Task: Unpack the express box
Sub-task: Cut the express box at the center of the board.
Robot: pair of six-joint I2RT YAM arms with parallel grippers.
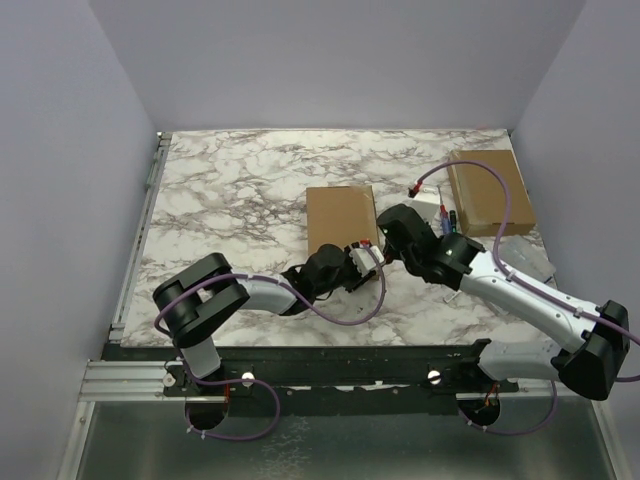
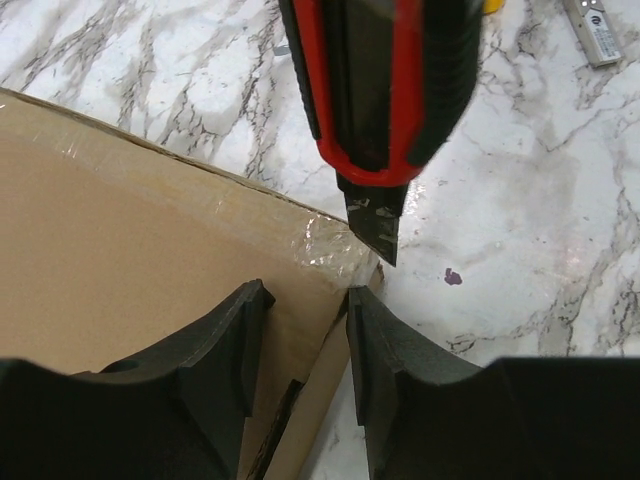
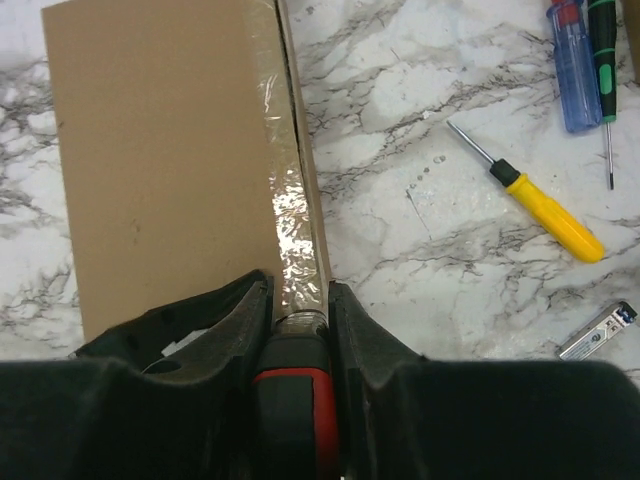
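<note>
The express box (image 1: 340, 215) is a flat brown carton, closed, with clear tape along its right edge (image 3: 290, 200). My right gripper (image 3: 300, 290) is shut on a red and black utility knife (image 3: 295, 400). In the left wrist view the knife (image 2: 390, 90) points its blade (image 2: 375, 225) down at the box's taped near-right corner (image 2: 330, 240). My left gripper (image 2: 305, 300) stands open at that same corner. One of its fingers (image 2: 225, 340) is over the box top (image 2: 120, 250) and the other is past the box edge. In the top view both grippers, left (image 1: 352, 270) and right (image 1: 385, 245), meet at the box's near right corner.
A second cardboard box (image 1: 490, 190) lies at the back right. Right of the express box lie a yellow-handled screwdriver (image 3: 545, 210), a blue tool (image 3: 572, 70), a green and black screwdriver (image 3: 603, 60) and a small metal piece (image 3: 598, 330). A purple cable loops over the table.
</note>
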